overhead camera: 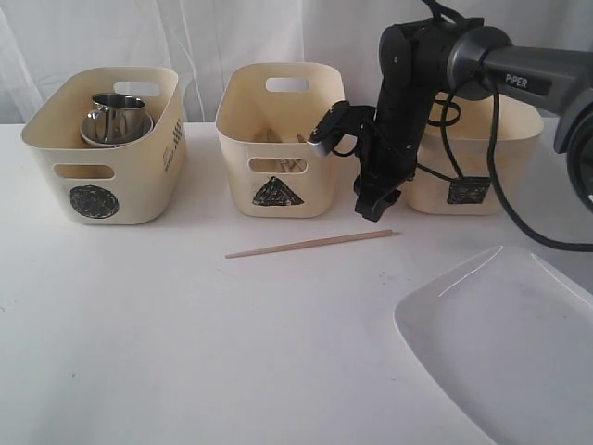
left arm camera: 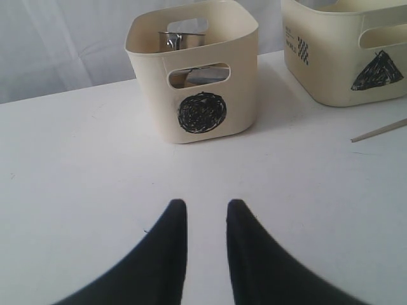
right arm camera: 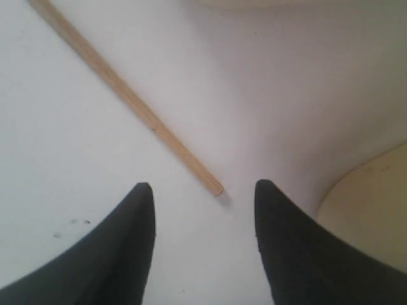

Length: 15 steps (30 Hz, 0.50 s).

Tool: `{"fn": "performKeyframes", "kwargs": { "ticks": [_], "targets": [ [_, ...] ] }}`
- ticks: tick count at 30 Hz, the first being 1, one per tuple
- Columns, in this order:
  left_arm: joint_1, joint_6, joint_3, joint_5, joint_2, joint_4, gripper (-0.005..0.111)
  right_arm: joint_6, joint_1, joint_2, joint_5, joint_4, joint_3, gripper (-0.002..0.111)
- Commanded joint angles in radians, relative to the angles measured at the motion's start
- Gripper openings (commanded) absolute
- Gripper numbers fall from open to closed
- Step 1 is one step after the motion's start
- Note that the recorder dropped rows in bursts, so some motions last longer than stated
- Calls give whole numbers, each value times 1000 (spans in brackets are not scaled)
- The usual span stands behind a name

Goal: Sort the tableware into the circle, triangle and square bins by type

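The wooden chopstick (overhead camera: 309,244) lay flat on the white tabletop (overhead camera: 139,352) just in front of the triangle bin (overhead camera: 320,185). It was a slim, pale stick, its long axis running along the bin's front and its blunt, square-cut end past the bin's right corner. Over that end hung the right pincer (overhead camera: 374,204) — jaws wide, empty. The bin was smooth cream plastic. The left pincer (left arm camera: 206,203) stood narrowly parted, holding nothing.

Bare table (overhead camera: 139,352) at near left lies open; bins (overhead camera: 275,139) wall the far side, plate (overhead camera: 510,352) fills near right
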Motion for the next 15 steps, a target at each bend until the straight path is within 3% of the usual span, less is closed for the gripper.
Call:
{"fn": "performKeyframes", "kwargs": {
  "ticks": [1,15],
  "targets": [
    [0,-9,2,0,-7,-2,28,4,-17,16,-6,28,1,46],
    [0,-9,2,0,-7,-2,28,-6,-14,32,33,112,1,46]
  ]
}}
